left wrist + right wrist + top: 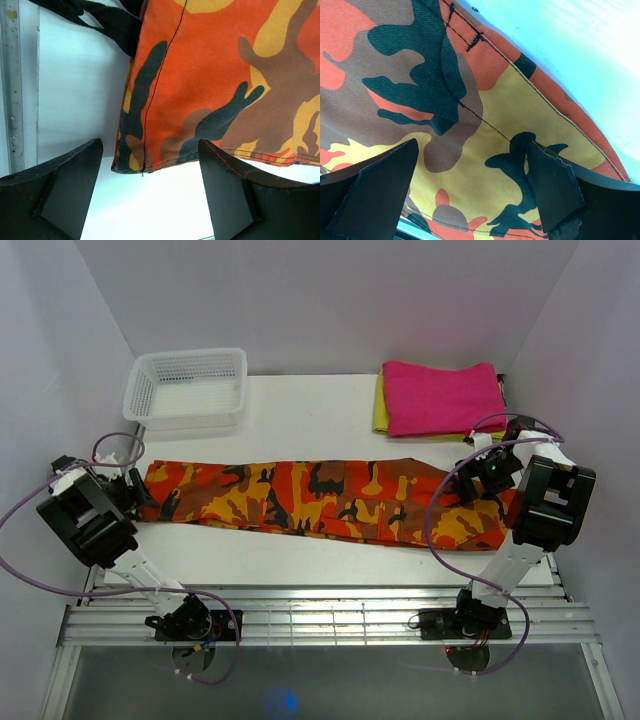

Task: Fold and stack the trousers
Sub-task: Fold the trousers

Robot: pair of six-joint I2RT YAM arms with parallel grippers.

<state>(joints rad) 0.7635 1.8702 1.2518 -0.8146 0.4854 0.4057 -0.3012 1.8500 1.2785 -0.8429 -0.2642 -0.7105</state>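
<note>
One white basket [185,412] sits at the counter's [300,420] far-left corner. Trousers [310,500] lie lengthwise left-right, hems toward the left edge; left claw [150,145] and right claw [471,145] both gape wide.

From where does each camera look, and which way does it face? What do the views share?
Top external: above and behind the robot, facing down at the table; the left arm and right arm show.
Left wrist: on the left arm, facing down at a hem of the trousers; its open left claw shows.
Right wrist: on the right arm, facing down at the trousers; its open right claw shows.
Shared: all three see the trousers; the wrist views see opposite ends.
</note>
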